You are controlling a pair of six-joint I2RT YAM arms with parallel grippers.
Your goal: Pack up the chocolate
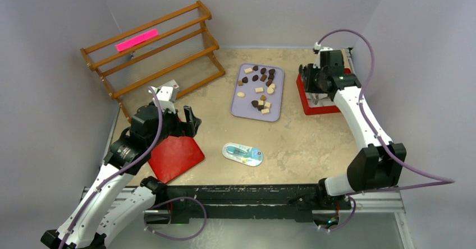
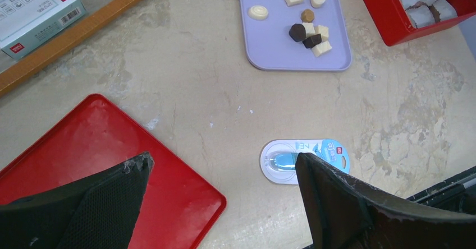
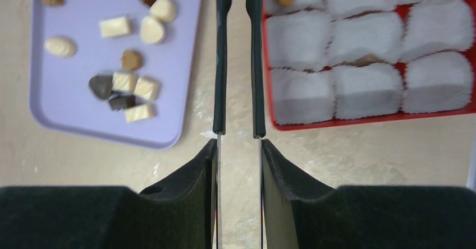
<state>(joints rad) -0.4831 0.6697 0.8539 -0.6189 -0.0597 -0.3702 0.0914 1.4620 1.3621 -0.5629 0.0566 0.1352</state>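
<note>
Find choc pcs (image 3: 124, 82) loose on lilac tray (image 3: 168, 114), plus one tan pc already among paper cups (image 3: 365, 89) in red box (image 3: 359, 121). Expect tiny, light, rigid but scuffable, prob. slick & apt to pop out sideways: pinch one pc at a time across flat opposite sides, low & centred, gentle squeeze, loners before the clump. Note L gripper (image 2: 222, 165) spread wide, empty, over table (image 2: 196, 75) by red lid (image 2: 112, 148); R gripper (image 3: 237, 13) betw. tray & box, holding tongs, thin tips nearly together, nothing seen in the slim gap.
</note>
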